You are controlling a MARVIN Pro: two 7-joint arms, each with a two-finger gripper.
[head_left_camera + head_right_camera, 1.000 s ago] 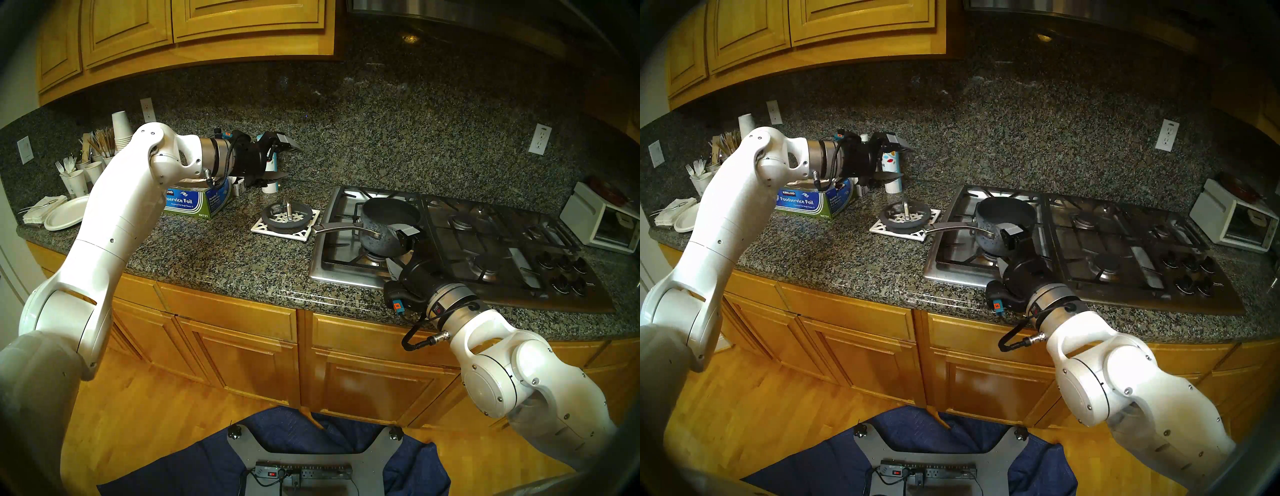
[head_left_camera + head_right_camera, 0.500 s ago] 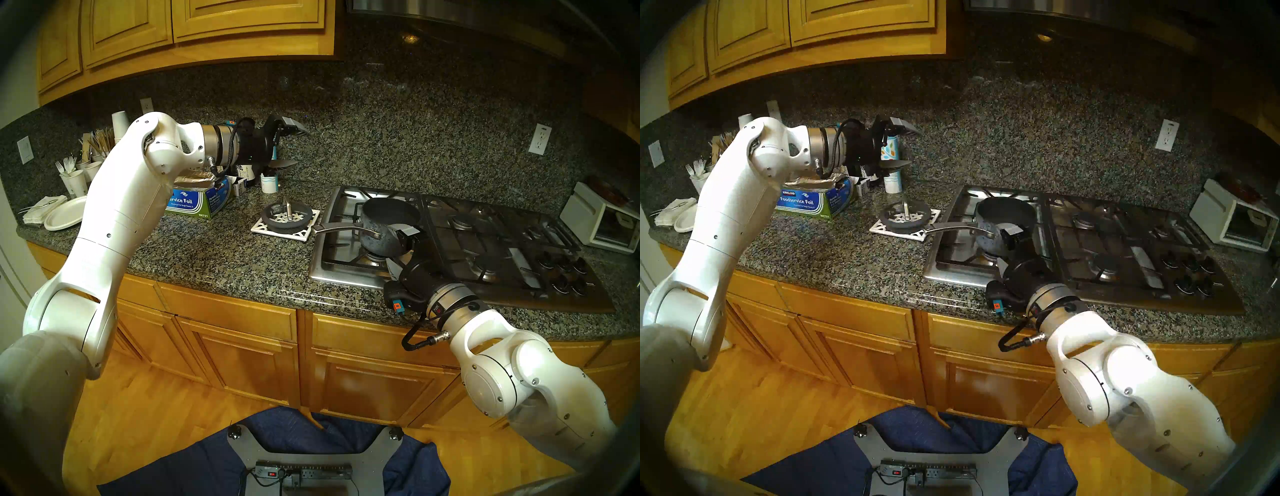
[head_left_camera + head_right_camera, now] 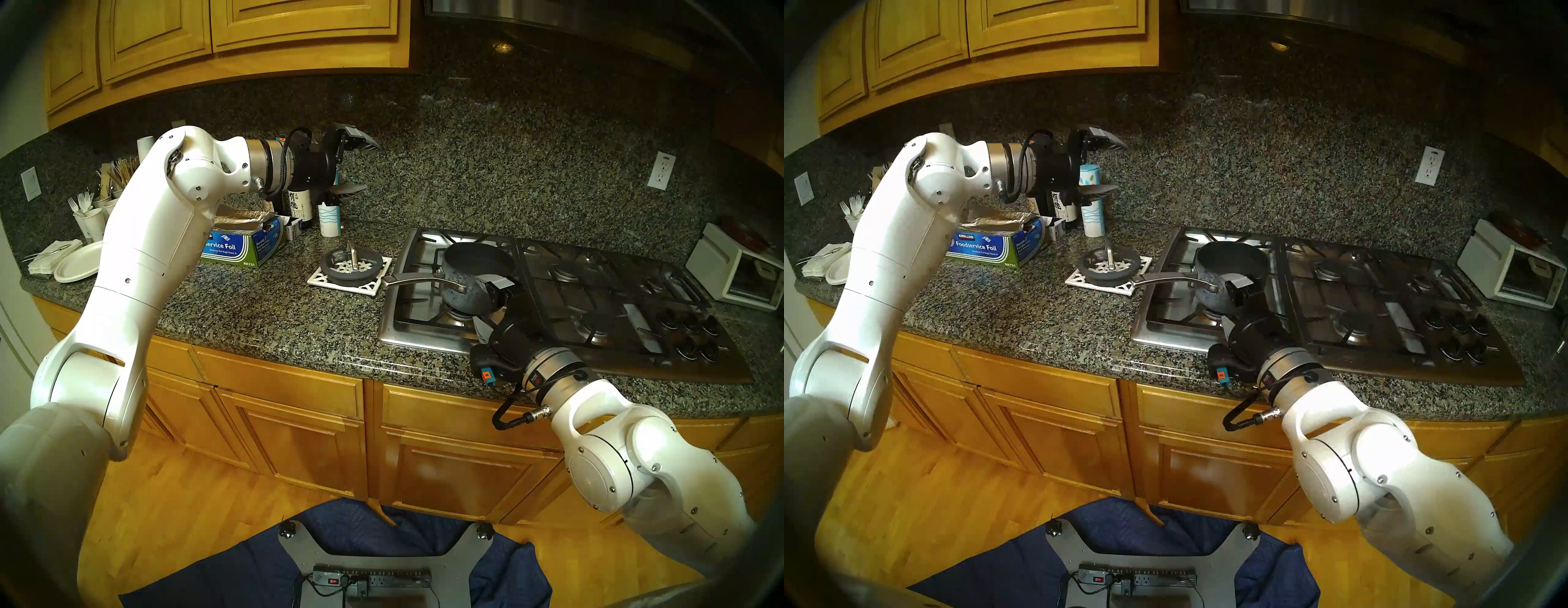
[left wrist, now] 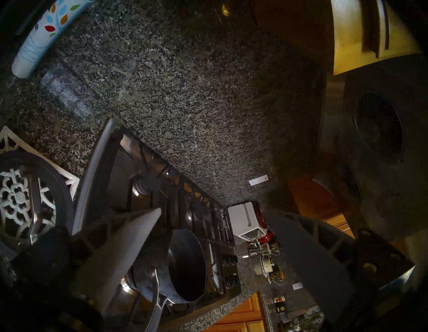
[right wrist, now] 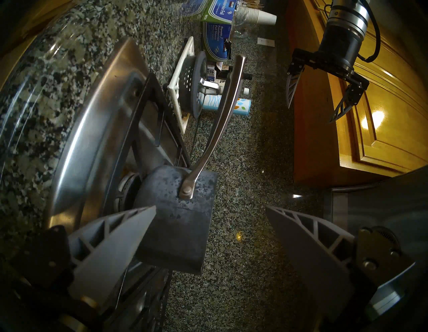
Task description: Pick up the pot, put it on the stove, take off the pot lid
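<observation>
The desk [image 3: 263, 305], speckled granite, runs under wooden cupboards and carries the stove [image 3: 594, 297], a wide steel cooktop with black grates and knobs at its right front corner; on the stove's left front burner stands the pot [image 3: 471, 276], upright and open-topped with a dark inside, its long silver handle reaching left past the stove's edge toward the trivet [image 3: 352, 278]; the trivet, white and latticed, lies on the desk just left of the stove, and the lid [image 3: 350, 265] rests flat on it with its loop handle standing up, well clear of the pot; behind the trivet are a foil box [image 3: 242, 248], a dark bottle [image 3: 297, 208] and a patterned paper cup [image 3: 330, 218], with plates and cups farther left, and a white toaster oven [image 3: 738, 276] sits at the desk's far right; the right tool [image 5: 210, 234] is at the pot's near right side with its fingers spread wide, one finger beside the pot's wall and the other well off it, so it grips nothing; the left tool [image 3: 358, 165] hangs high above the desk in front of the backsplash, over the bottle and cup, fingers apart and empty
</observation>
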